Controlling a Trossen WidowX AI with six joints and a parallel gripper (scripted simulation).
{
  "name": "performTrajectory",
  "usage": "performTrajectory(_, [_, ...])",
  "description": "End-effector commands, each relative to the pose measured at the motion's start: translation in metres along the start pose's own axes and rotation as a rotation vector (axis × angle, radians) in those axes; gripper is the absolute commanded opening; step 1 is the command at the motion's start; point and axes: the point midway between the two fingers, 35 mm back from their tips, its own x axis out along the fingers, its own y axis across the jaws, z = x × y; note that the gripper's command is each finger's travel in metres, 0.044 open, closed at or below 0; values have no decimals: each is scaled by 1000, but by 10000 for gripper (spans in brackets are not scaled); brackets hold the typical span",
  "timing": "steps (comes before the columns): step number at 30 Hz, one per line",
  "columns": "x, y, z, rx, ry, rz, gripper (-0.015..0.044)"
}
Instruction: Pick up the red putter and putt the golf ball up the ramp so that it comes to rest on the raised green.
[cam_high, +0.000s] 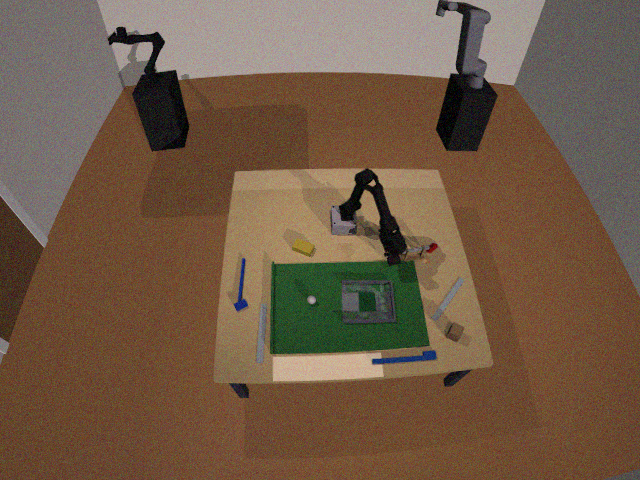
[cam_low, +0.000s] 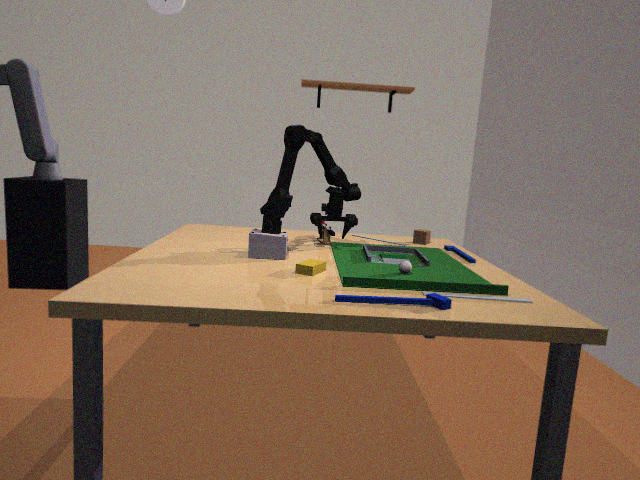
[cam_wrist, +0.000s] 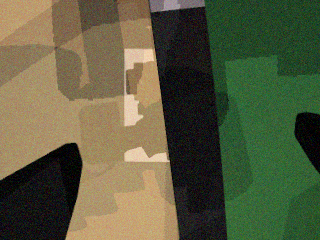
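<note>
One gripper (cam_low: 333, 225) hangs over the back edge of the green mat (cam_high: 310, 330), jaws wide apart and holding nothing, straddling the red putter's (cam_high: 421, 250) dark grip. One white ball (cam_high: 311, 299) sits on the mat beside the raised green (cam_high: 368, 301). Two blue putters (cam_high: 240, 285) and two grey rods (cam_high: 447, 298) lie around the mat.

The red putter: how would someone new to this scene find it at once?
Start at the green mat on the table. Just off its far right corner, under the open pincer, lies the red putter. Its small red head sets it apart; the other long-handled clubs on the table are blue.
</note>
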Motion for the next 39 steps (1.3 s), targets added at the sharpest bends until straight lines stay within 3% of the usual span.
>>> performTrajectory(1, [8,2,-2,0,-3,6,440])
performTrajectory(5, [10,2,-3,0,-3,6,440])
performTrajectory(21, [7,1,-2,0,1,2,20])
performTrajectory(30, [0,-1,0,0,1,2,0])
performTrajectory(39, [-57,-4,17,1,0,2,0])
